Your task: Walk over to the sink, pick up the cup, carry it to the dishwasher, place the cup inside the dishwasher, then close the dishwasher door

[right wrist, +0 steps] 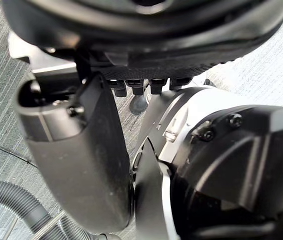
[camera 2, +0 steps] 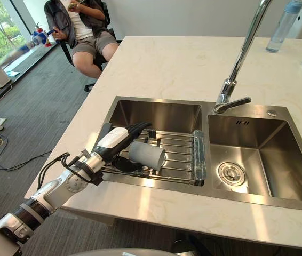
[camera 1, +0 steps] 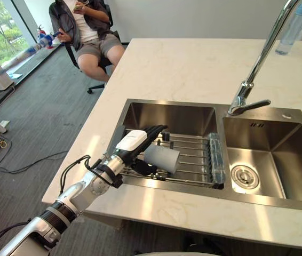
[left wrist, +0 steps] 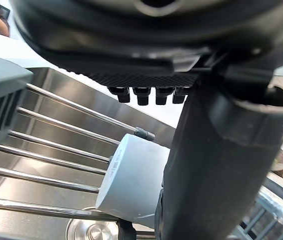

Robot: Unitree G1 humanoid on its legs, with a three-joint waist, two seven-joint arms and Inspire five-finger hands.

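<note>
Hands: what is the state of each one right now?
Left hand: open over the cup, not closed on it.
Right hand: open, holding nothing.

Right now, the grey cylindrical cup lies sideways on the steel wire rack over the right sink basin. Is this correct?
No. The grey cylindrical cup lies sideways on the steel wire rack over the left sink basin, not the right; the left eye view shows it.

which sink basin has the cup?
The left basin, spanned by the wire rack: the grey cup lies on its side there, by the left hand. The right basin shows just its drain.
</note>
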